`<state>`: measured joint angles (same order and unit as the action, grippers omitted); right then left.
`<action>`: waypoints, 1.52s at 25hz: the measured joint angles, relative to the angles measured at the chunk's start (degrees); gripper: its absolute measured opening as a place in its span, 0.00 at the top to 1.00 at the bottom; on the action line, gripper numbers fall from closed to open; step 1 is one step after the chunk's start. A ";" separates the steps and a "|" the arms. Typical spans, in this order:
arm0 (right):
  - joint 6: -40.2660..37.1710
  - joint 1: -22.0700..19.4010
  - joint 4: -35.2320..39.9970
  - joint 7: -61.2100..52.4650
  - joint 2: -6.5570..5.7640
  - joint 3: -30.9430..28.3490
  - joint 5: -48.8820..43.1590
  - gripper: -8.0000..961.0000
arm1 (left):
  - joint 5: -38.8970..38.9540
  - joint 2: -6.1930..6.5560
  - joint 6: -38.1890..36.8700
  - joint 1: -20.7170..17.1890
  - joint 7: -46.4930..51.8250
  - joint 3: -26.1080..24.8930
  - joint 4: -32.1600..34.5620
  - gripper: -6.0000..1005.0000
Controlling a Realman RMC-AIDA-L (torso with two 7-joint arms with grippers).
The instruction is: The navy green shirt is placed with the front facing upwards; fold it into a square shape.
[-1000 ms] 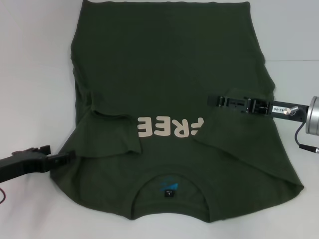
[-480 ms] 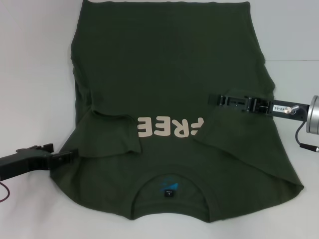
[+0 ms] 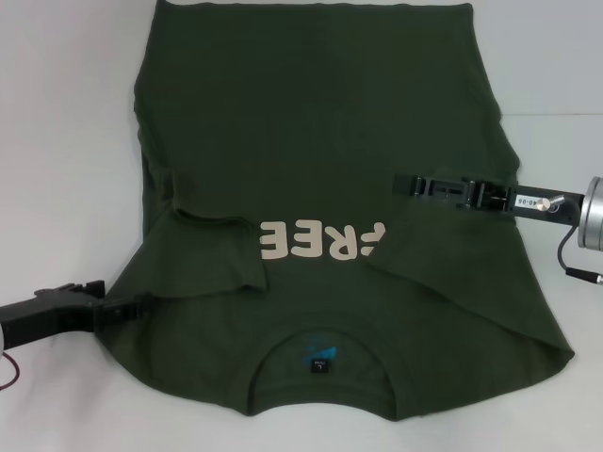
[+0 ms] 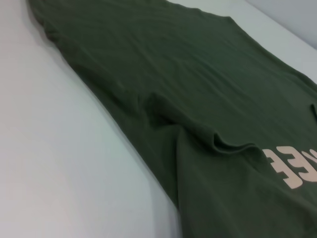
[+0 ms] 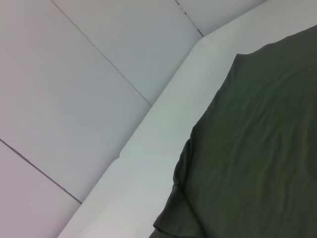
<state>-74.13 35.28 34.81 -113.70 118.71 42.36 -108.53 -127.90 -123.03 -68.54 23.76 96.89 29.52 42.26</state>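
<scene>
The navy green shirt point(image 3: 320, 122) lies flat on the white table, collar and blue label point(image 3: 318, 359) toward me. Both sleeves are folded inward over the chest and partly cover the cream letters point(image 3: 316, 242). My left gripper point(image 3: 137, 305) sits low at the shirt's left edge, beside the shoulder and just below the folded left sleeve. My right gripper point(image 3: 403, 185) reaches in from the right and hovers over the cloth just above the folded right sleeve. The left wrist view shows the shirt point(image 4: 198, 89) with its sleeve fold and letters point(image 4: 292, 166). The right wrist view shows the shirt's hem corner point(image 5: 262, 148).
Bare white table point(image 3: 66, 141) flanks the shirt on both sides. The right wrist view shows the table's far edge point(image 5: 163, 99) meeting a grey panelled wall point(image 5: 99, 74). A thin cable point(image 3: 570, 264) hangs from the right arm.
My left gripper has slid in to the shirt's left edge and dropped slightly toward me. My right gripper has stayed near the folded sleeve. The shirt has not moved.
</scene>
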 joint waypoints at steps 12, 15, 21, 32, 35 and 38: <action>0.05 0.05 0.28 -0.38 -0.08 0.00 -0.01 0.02 | -1.23 0.37 -6.27 -0.39 0.10 -0.32 0.86 0.07; 0.04 0.05 0.28 -0.38 -0.08 0.00 -0.01 0.02 | -1.24 0.49 -7.93 -0.50 0.03 -0.51 1.17 0.07; 0.04 0.05 0.27 -0.38 -0.15 0.00 -0.01 0.02 | -1.30 1.03 -12.05 -0.49 -0.08 -0.69 1.64 0.07; 0.04 0.05 0.28 -0.38 -0.16 -0.07 -0.01 0.02 | -1.33 1.44 -17.79 -0.47 -0.12 -0.70 2.35 0.07; 0.04 0.05 0.29 -0.38 -0.17 -0.09 -0.01 0.02 | -1.33 1.52 -18.10 -0.47 -0.13 -0.76 2.46 0.07; 0.14 0.03 0.31 -0.37 -0.16 -0.09 -0.01 0.02 | -1.32 1.56 -17.48 -0.52 -0.14 -0.78 2.48 0.07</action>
<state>-73.99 35.31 35.12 -114.08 118.55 42.27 -108.54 -129.22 -121.47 -86.02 23.24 96.76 28.74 44.74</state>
